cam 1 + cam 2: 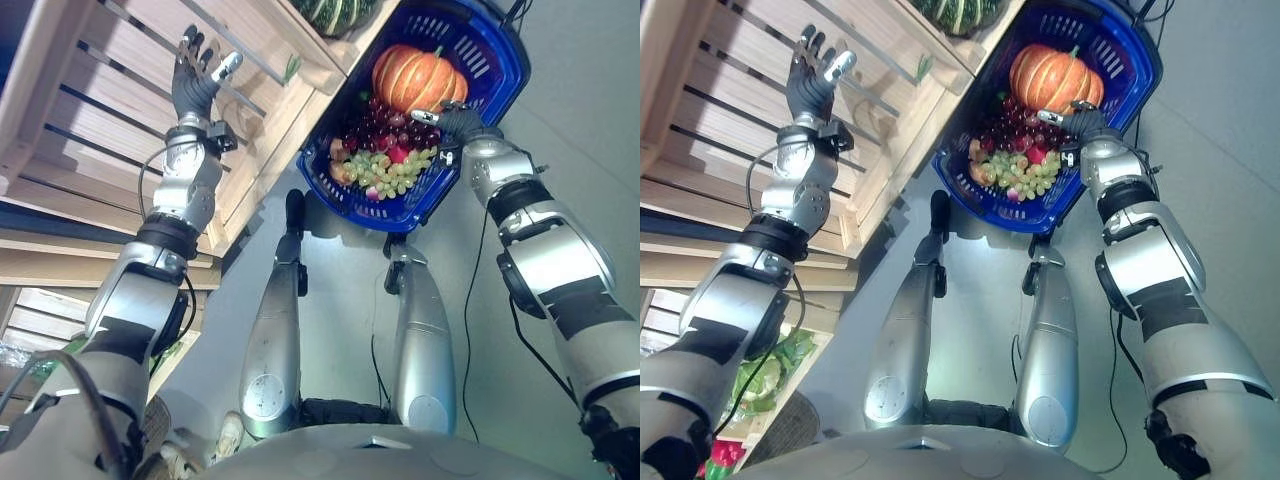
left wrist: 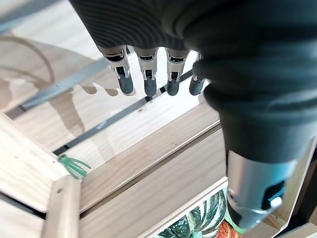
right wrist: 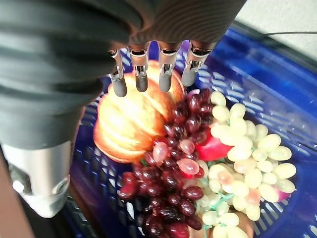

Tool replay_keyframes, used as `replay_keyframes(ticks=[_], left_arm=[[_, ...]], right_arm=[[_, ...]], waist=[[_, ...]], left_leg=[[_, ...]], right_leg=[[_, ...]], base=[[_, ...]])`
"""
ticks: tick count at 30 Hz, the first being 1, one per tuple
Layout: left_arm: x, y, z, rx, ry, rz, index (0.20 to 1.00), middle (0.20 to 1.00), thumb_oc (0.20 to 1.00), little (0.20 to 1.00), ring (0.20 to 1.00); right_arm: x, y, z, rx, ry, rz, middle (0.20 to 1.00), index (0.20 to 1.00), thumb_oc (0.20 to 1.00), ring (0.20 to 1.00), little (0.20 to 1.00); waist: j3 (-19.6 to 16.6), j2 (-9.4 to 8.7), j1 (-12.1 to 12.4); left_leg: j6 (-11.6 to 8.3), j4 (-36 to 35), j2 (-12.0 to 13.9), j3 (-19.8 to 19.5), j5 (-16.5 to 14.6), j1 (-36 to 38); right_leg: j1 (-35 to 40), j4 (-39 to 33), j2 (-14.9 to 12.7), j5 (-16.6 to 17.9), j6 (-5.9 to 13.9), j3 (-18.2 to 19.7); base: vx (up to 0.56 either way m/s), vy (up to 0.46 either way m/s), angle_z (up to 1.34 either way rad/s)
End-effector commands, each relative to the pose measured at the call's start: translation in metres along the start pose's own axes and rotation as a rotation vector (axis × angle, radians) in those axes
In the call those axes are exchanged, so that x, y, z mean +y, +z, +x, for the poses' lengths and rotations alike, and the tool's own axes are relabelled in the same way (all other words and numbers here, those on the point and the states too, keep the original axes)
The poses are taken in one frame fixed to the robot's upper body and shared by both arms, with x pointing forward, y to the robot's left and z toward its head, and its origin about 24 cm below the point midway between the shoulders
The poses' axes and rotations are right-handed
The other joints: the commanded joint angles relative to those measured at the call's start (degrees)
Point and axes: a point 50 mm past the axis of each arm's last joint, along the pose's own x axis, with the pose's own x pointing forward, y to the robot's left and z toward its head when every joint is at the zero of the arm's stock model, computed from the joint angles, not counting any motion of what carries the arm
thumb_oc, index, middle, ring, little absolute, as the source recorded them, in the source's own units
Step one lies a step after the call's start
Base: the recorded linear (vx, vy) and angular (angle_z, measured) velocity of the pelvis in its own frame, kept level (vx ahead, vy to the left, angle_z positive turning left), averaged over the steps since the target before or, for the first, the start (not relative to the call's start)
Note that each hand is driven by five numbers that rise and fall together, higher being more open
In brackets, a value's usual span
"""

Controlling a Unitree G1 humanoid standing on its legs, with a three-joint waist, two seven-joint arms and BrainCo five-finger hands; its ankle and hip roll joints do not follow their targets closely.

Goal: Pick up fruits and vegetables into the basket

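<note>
Blue basket [image 1: 500, 70] on grey floor [image 1: 590, 120]

Bright, even light; soft shadows

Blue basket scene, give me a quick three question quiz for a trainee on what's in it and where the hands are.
1. True or false: the blue basket already holds an orange pumpkin.
2. Which grapes lie nearer the pumpkin: A dark red grapes, B green grapes?
3. The left hand hovers over what?

Key:
1. True
2. A
3. The wooden crate slats; the right hand is over the basket.
</note>
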Motion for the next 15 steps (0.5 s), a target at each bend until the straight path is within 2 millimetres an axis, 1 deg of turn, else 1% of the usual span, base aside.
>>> replay_keyframes(ticks=[1, 2, 3, 4, 5, 6, 8, 9, 11, 12, 15], left_arm=[[0.012, -0.021, -0.009, 0.077, 0.004, 0.030, 1.000, 1.000, 1.000, 1.000, 1.000], [0.018, -0.033, -0.015, 0.114, 0.007, 0.072, 1.000, 1.000, 1.000, 1.000, 1.000], [0.031, -0.050, -0.027, 0.187, 0.014, 0.096, 1.000, 1.000, 1.000, 1.000, 1.000], [0.033, -0.053, -0.029, 0.198, 0.014, 0.099, 1.000, 1.000, 1.000, 1.000, 1.000], [0.045, -0.068, -0.042, 0.252, 0.024, 0.137, 1.000, 1.000, 1.000, 1.000, 1.000], [0.053, -0.079, -0.051, 0.296, 0.028, 0.164, 1.000, 1.000, 1.000, 1.000, 1.000], [0.072, -0.104, -0.075, 0.402, 0.043, 0.212, 1.000, 1.000, 1.000, 1.000, 1.000], [0.078, -0.115, -0.087, 0.452, 0.036, 0.243, 1.000, 1.000, 1.000, 1.000, 1.000], [0.096, -0.142, -0.122, 0.586, 0.039, 0.311, 1.000, 1.000, 1.000, 1.000, 1.000], [0.100, -0.150, -0.132, 0.622, 0.030, 0.337, 1.000, 1.000, 1.000, 1.000, 1.000], [0.113, -0.175, -0.176, 0.771, -0.006, 0.402, 1.000, 1.000, 1.000, 1.000, 1.000]], right_arm=[[-0.010, -0.010, -0.002, -0.082, -0.038, -0.023, 1.000, 1.000, 1.000, 1.000, 1.000], [-0.010, -0.020, -0.003, -0.093, -0.039, -0.026, 1.000, 1.000, 1.000, 1.000, 1.000], [-0.011, -0.034, -0.006, -0.110, -0.039, -0.028, 1.000, 1.000, 1.000, 1.000, 1.000], [-0.011, -0.037, -0.007, -0.108, -0.037, -0.027, 1.000, 1.000, 1.000, 1.000, 1.000], [-0.009, -0.052, -0.010, -0.111, -0.032, -0.018, 1.000, 1.000, 1.000, 1.000, 1.000], [-0.007, -0.062, -0.013, -0.109, -0.028, -0.012, 1.000, 1.000, 1.000, 1.000, 1.000], [-0.003, -0.087, -0.022, -0.102, -0.016, -0.014, 1.000, 1.000, 1.000, 1.000, 1.000], [-0.001, -0.099, -0.026, -0.092, -0.009, -0.016, 1.000, 1.000, 1.000, 1.000, 1.000], [0.000, -0.135, -0.041, -0.039, -0.005, -0.007, 1.000, 1.000, 1.000, 1.000, 1.000], [0.000, -0.146, -0.046, -0.016, -0.009, 0.003, 1.000, 1.000, 1.000, 1.000, 1.000], [-0.007, -0.197, -0.071, 0.096, -0.023, 0.018, 1.000, 1.000, 1.000, 1.000, 1.000]], waist=[[-0.6, 2.24, -1.0], [-0.6, 2.10, -1.1], [-0.6, 1.83, -1.3], [-0.6, 1.80, -1.4], [-1.0, 1.56, -1.5], [-1.8, 1.40, -1.6], [-4.3, 0.89, -2.0], [-5.3, 0.70, -2.2], [-8.8, 0.21, -3.0], [-9.9, 0.10, -3.2], [-14.0, -0.07, -3.6]], left_leg=[[3.44, 1.4, -5.8, 2.6, -5.9, 4.8], [3.40, 0.4, -5.7, 2.6, -5.7, 6.9], [3.32, -1.2, -5.5, 2.8, -5.5, 10.0], [3.32, -1.4, -5.5, 2.8, -5.5, 10.5], [3.30, -2.6, -5.4, 2.8, -5.5, 12.9], [3.24, -3.5, -5.2, 2.8, -5.4, 14.2], [3.13, -5.6, -4.8, 3.1, -5.4, 16.9], [3.07, -6.4, -4.6, 3.2, -5.5, 18.1], [2.95, -8.7, -4.1, 3.7, -5.8, 22.0], [2.94, -9.4, -4.0, 3.7, -5.9, 23.2], [3.03, -10.9, -3.7, 4.0, -6.4, 27.1]], right_leg=[[8.6, -7.5, 3.2, 1.3, 0.77, -3.7], [10.7, -8.5, 3.1, 1.5, 0.94, -3.8], [13.9, -10.2, 2.8, 1.9, 1.22, -4.0], [14.5, -10.5, 2.7, 2.0, 1.25, -4.0], [17.0, -11.8, 2.6, 2.2, 1.39, -4.0], [18.4, -12.9, 2.5, 2.5, 1.50, -3.9], [21.6, -15.9, 2.2, 3.4, 1.86, -3.7], [23.2, -17.2, 2.1, 3.6, 1.96, -3.6], [27.7, -20.6, 2.1, 4.2, 2.11, -2.9], [29.1, -21.5, 2.2, 4.2, 2.20, -2.8], [33.2, -23.6, 2.5, 4.4, 2.44, -2.1]], base=[[0.00, 0.000, 0.00], [0.04, -0.004, -0.02], [0.00, 0.000, 0.00], [0.04, -0.003, -0.01], [0.05, 0.003, 0.00], [0.08, 0.006, 0.00], [0.10, 0.005, -0.06], [0.14, 0.006, -0.11], [0.15, 0.003, -0.10], [0.13, -0.005, -0.07], [0.14, -0.001, -0.02]])
